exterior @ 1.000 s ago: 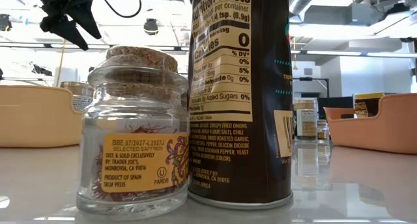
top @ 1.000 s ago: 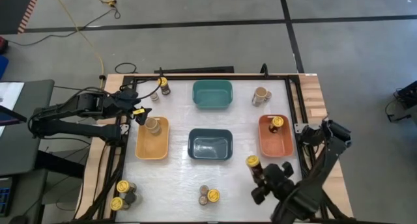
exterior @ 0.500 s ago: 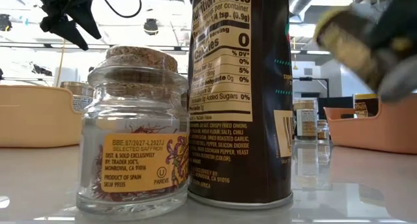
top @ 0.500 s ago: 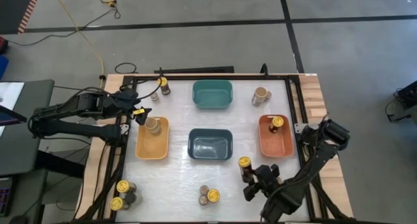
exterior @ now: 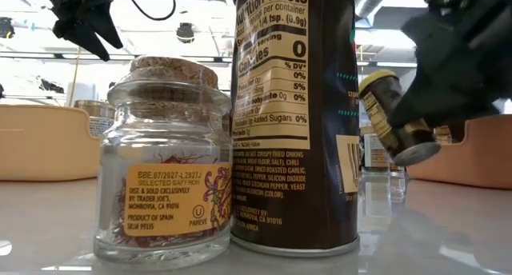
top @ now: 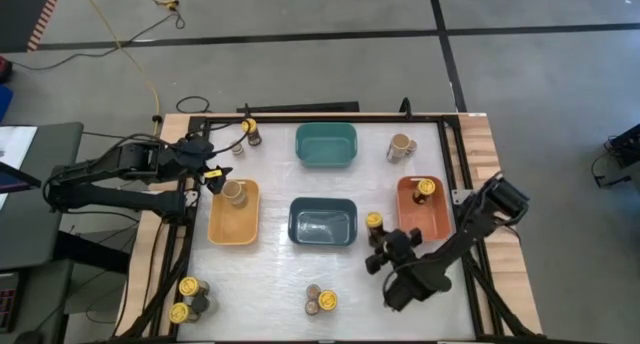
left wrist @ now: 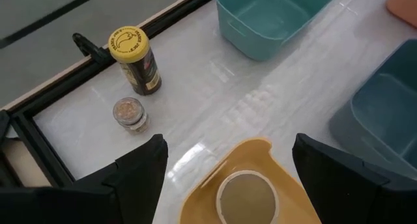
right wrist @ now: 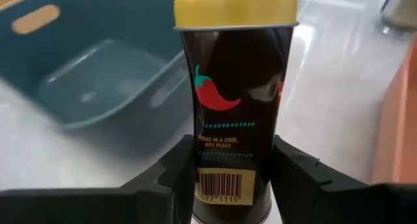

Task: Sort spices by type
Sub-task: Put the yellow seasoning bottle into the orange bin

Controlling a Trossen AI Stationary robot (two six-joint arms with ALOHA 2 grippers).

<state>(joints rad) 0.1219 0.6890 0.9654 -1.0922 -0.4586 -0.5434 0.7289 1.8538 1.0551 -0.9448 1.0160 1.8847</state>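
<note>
A dark jar with a yellow lid hangs in the air between the dark-blue bin and the orange bin, with my right gripper shut on it. In the low view this jar is tilted above the table. My left gripper stands open over the yellow bin's far end, above a tan-topped jar that stands in the bin. Another yellow-lidded jar stands in the orange bin. My right gripper pinches the jar's lower body, near its base, between its two fingers. The fingers come slanting down from the table's near right side. The jar is lifted clear of the table and tilted, its yellow lid pointing away from the gripper.
A teal bin stands at the far middle. Loose jars: a yellow-lidded one and a small one far left, a tan one far right, some near left, three at the near middle.
My right gripper has come down and gone toward the table's far edge and a little leftward, carrying the yellow-lidded jar from the near right toward the gap between the dark-blue and orange bins. The jar stays clear of the table and is tilted.
</note>
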